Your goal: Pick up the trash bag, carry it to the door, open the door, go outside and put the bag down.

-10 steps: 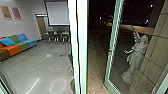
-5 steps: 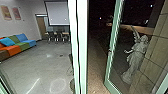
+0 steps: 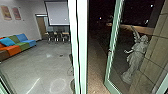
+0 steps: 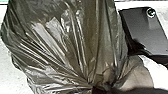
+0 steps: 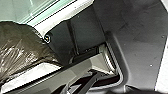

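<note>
- Trash bag (image 4: 62, 45): located at the left end effector (image 4: 103, 88), beside the robot's dark base plate (image 4: 145, 30). The bag's main body spreads out from the gathered neck at the end effector.
- Left end effector: grasping the trash bag by its neck.
- Right end effector: state cannot be told. The bag's rounded side also appears in the right wrist view, near the robot's jointed bar.
- Bag as container: body is bulging; contents cannot be identified.
- Bag appearance: thin, glossy plastic, dark with an olive-brown tint. Creases radiate from the neck; bright reflections follow the folds.
- Door (image 3: 110, 57): green-framed, glazed, standing open at an angle, on the right side of the head view.
- Statue (image 3: 137, 56): pale, winged, upright, seen through the door's glass, beside a tiled wall (image 3: 152, 50).
- Outdoor area: dark, with brownish ground (image 3: 95, 72) between the white upright (image 3: 81, 45) and the door.
- Room, left side: multicoloured sofa (image 3: 15, 47) along the wall, projection screen (image 3: 57, 13), chairs (image 3: 51, 36) beneath it on a grey floor (image 3: 37, 62).
</note>
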Robot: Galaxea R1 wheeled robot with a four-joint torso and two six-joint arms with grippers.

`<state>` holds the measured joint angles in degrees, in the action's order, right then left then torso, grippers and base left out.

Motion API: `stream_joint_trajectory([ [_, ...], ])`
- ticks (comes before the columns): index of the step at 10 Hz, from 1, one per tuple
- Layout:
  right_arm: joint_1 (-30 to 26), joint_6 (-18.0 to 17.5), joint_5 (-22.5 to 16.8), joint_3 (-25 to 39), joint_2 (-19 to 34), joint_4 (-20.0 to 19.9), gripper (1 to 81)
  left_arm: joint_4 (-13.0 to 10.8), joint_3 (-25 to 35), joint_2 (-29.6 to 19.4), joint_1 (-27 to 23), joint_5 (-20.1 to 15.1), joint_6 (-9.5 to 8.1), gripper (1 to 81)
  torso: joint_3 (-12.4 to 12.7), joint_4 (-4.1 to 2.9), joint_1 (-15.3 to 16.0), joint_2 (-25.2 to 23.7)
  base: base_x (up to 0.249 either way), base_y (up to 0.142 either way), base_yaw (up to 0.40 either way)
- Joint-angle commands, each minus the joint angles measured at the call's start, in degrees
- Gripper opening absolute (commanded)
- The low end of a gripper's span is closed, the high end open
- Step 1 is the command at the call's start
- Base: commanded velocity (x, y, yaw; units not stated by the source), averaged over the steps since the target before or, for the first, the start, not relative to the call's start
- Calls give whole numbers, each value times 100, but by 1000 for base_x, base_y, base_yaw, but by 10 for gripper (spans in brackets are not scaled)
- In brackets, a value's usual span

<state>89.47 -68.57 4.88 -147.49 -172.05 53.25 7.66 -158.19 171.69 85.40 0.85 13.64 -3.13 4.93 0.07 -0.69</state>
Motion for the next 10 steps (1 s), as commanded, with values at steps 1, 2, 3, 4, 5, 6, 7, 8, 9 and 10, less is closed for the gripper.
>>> stream_joint_trajectory([
  [1,-249,19,-171,38,-43,89,811,-53,-28,-56,-308,-331,51,10,0,0,0,0,0,0,0],
  [2,-249,19,-171,38,-43,98,811,-168,-20,-56,-299,-349,42,10,0,0,0,0,0,0,0],
  [3,-249,19,-171,38,-43,98,811,-194,-11,-56,-299,-358,42,10,0,0,0,0,0,0,0],
  [4,-240,19,-171,38,-43,98,811,-203,-11,-56,-300,-358,42,10,0,0,0,0,0,0,0],
  [5,-240,19,-171,46,-43,98,811,-195,-11,-64,-308,-367,42,10,0,0,0,0,0,0,0],
  [6,-249,28,-171,38,-43,98,811,-194,-11,-73,-299,-367,42,10,0,0,0,0,0,0,0],
  [7,-249,20,-171,38,-43,98,811,-186,-11,-82,-299,-367,42,10,0,0,0,0,0,0,0],
  [8,-257,28,-171,29,-43,106,811,-185,-11,-82,-299,-367,42,10,0,0,0,0,0,0,-102],
  [9,-249,19,-171,29,-43,106,811,-186,-11,-82,-299,-367,42,10,0,0,0,0,0,0,-133],
  [10,-257,19,-171,29,-43,98,811,-185,-11,-82,-300,-367,42,10,0,0,0,-2,0,0,-145],
])
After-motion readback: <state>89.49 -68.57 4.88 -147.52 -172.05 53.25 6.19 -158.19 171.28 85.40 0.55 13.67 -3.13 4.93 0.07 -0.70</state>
